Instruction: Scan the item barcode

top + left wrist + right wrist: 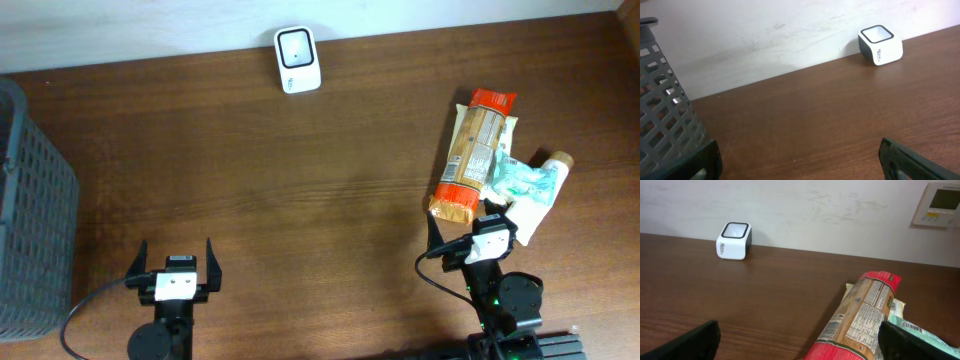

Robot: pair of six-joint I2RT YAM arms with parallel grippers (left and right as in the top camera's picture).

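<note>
Mock shop checkout: barcode scanner (pixel 298 60), packaged snacks (pixel 475 150), basket (pixel 30 200).

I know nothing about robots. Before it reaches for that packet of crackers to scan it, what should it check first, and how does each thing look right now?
1. The right gripper is open and empty: ok.
2. The left gripper is open and empty: ok.
3. The barcode scanner stands at the far edge of the table with nothing in front of it: ok.
4. The cracker packet lies flat just ahead of the right gripper: ok.
5. The packet lies free on its own: not ok; a teal pouch rests against its side.
6. Where the packet's barcode sits: cannot tell; the print is too small.
</note>
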